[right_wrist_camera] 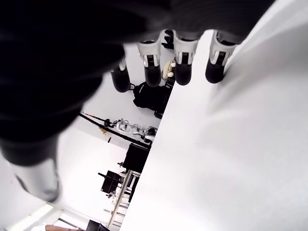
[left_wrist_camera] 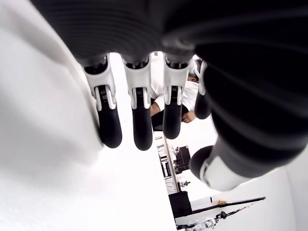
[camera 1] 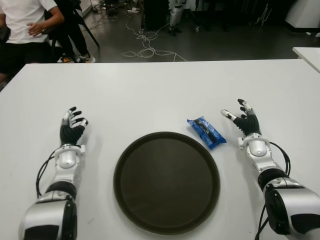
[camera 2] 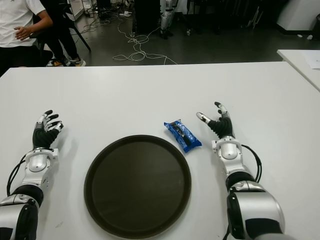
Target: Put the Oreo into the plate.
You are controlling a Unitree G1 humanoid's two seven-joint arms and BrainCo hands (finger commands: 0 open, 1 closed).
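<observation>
Item 1: plate (camera 1: 166, 182), dark, round, nearest me, empty, on the white table (camera 1: 160, 90).

Item 2: my left hand (camera 1: 72, 128), left of the plate, fingers spread, holding nothing.

Item 3: my right hand (camera 1: 243, 120), right of the Oreo, fingers loosely spread, holding nothing.

Item 4: Oreo (camera 1: 206, 132), blue foil packet, lying just beyond the plate's right rim, apart from both hands. Likely light, crinkly, slippery; biscuits inside would crack. Best pinched gently across its narrow middle.

Item 5: a person (camera 1: 25, 25), far left, beyond the table.
</observation>
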